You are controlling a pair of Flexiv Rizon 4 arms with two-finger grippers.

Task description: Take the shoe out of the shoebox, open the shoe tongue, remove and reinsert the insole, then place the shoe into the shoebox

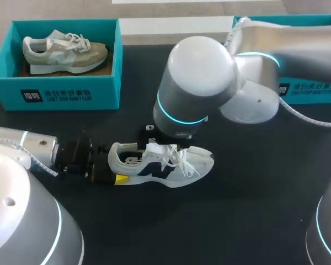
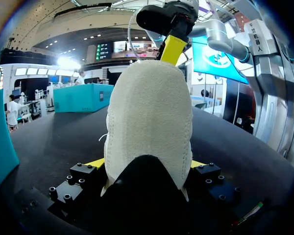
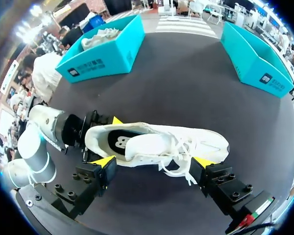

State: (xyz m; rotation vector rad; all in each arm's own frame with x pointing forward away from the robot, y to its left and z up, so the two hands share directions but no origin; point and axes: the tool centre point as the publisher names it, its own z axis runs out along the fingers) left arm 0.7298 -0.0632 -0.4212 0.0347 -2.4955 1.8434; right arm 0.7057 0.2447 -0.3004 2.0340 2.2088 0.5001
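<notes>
So, the teal shoebox (image 1: 55,91) at the upper left of the head view has a beige shoe (image 1: 63,51) in it. The second teal box (image 1: 311,91) at upper right is mostly behind the right arm, can't see inside. The left gripper (image 2: 147,165) is clamped on the heel of the white shoe (image 1: 165,165), which sits mid-frame on the black table (image 1: 237,221), toe pointing right. The right gripper (image 3: 154,162) hangs above the shoe, spread wide, gripping nothing.
</notes>
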